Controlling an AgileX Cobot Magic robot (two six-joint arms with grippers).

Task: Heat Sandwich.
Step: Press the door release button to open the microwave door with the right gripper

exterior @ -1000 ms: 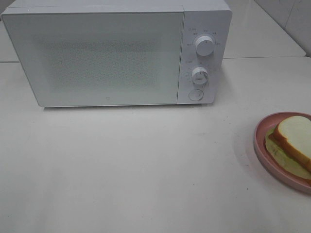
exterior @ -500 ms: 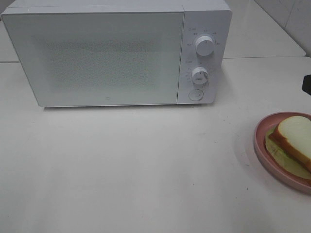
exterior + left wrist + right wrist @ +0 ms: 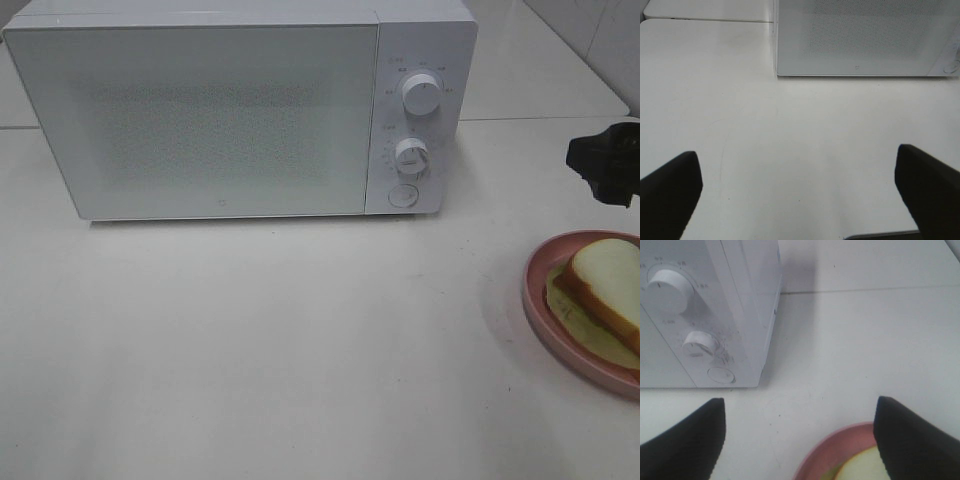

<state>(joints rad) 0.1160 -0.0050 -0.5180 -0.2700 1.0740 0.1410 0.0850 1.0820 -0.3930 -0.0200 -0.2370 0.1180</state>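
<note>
Where the sandwich sits: the sandwich (image 3: 605, 285) lies on a pink plate (image 3: 535, 290) at the right edge of the high view, cut off by the frame; white bread with a tan crust, a pale green-yellow layer showing under it.
Plate: flat on the white table (image 3: 300, 330), well apart from the microwave, to its front right.
Microwave: the white microwave (image 3: 200, 120) stands at the back of the table with its door shut.
Controls: an upper knob (image 3: 421, 95), a lower knob (image 3: 411, 157) and a round button (image 3: 402, 196) in a column on the right panel.
Right gripper: the right gripper (image 3: 607, 165) shows dark at the right edge of the high view, behind the plate and clear of it. In its wrist view its black fingers (image 3: 685, 445) stand wide apart with nothing between them, and the plate's rim lies below the gap.
Left gripper: the left gripper (image 3: 800, 195) appears only in its wrist view. Its jaws are spread wide over bare table and hold nothing, with the microwave's front ahead.
</note>
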